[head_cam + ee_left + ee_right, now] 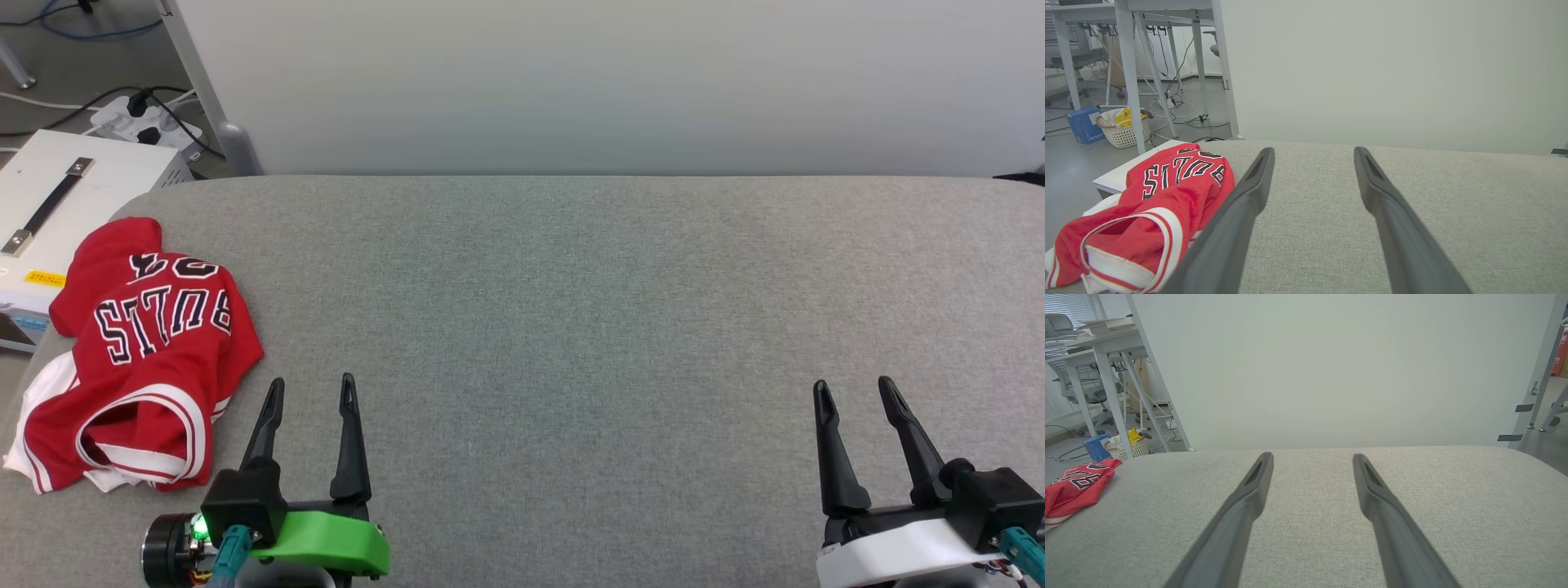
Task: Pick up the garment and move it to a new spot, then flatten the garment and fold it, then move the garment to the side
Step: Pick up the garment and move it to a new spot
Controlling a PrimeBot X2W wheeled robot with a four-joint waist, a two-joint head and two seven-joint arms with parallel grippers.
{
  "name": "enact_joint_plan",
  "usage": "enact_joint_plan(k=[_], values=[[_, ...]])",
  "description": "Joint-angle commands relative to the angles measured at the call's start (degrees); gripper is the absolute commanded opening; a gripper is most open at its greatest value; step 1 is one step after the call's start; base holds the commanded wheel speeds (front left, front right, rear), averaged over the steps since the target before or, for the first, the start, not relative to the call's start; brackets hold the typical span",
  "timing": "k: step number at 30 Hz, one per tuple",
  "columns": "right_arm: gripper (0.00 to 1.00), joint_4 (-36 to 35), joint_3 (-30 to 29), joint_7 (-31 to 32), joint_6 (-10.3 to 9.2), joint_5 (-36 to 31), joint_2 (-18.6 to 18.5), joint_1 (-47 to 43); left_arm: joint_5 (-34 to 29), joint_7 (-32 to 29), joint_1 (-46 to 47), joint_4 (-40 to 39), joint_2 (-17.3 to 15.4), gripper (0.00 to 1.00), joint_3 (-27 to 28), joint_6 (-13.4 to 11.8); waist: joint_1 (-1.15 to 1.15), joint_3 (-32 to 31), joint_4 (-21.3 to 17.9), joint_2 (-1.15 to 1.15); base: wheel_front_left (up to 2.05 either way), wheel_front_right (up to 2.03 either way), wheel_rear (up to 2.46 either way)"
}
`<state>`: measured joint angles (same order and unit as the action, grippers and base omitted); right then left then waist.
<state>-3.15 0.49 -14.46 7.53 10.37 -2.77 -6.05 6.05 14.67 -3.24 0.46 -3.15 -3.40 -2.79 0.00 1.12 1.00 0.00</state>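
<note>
And there's the red shirt (143,351), crumpled in a heap right at the left edge of the grey surface (571,327), with the left pincer (313,382) just beside it and the right pincer (853,384) well apart on the other side, both spread wide and holding nothing. It looks light, soft and floppy, so I'd expect it to sag and trail rather than keep any shape once lifted. Best bet is a pinch on a raised fold, say the thick white-trimmed band nearest the left pincer, since flat cloth could slip away.
</note>
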Motion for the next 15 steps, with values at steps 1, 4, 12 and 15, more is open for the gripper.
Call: enact_joint_plan(k=[1,4,12,15], values=[[1.00,0.17,0.20,-0.54,-0.04,-0.03,-0.10,-0.65,0.27,0.33,-0.44,0.09,0.27,1.00,-0.03,-0.19,0.00,0.00,0.01,0.00,0.00,0.00,0.00],[1.00,0.19,0.25,-0.54,-0.04,-0.07,-0.10,-0.69,0.24,0.33,-0.50,0.15,0.27,1.00,0.00,-0.19,0.00,-0.02,0.02,0.00,0.00,0.00,0.00],[1.00,0.17,0.38,-0.54,-0.04,-0.26,-0.10,-0.67,0.25,0.33,-0.48,0.39,0.27,1.00,-0.03,-0.30,0.00,0.01,0.27,0.00,0.00,0.00,0.00],[1.00,0.19,0.33,-0.54,-0.04,-0.31,-0.10,-0.68,0.30,0.33,-0.44,0.55,0.27,1.00,0.12,-0.30,0.00,-0.01,0.57,0.00,0.00,0.00,0.00]])
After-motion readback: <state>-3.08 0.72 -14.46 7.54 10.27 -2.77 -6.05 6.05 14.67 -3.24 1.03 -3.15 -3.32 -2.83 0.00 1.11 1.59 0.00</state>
